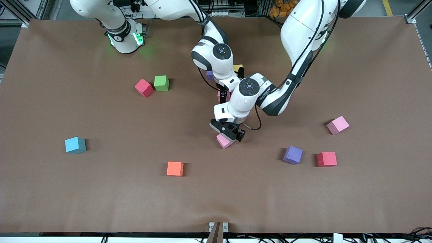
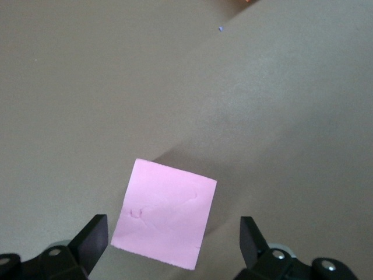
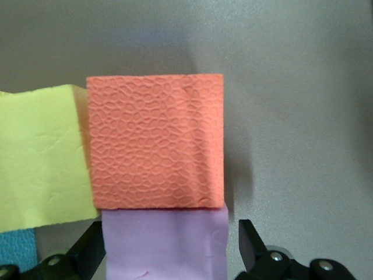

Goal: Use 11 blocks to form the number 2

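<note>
The number 2 is only begun: a small cluster of cubes sits on the worktop under the two crossing arms, mostly hidden from the front. The right wrist view shows an orange block beside a yellow block, with a purple block against the orange one and a sliver of blue at the corner. The right tool hovers directly over this cluster, its fingers apart and gripping nothing.

The left tool hangs low over a loose pink block, fingers spread to either side of it and not touching it.

Scattered blocks, well apart from both tools: toward the left arm's end a second pink, a purple and a red one; toward the right arm's end an orange, a blue, a deep pink, and beside it the green cube.

By my judgement fewer than half the blocks are placed; at least seven remain loose.
</note>
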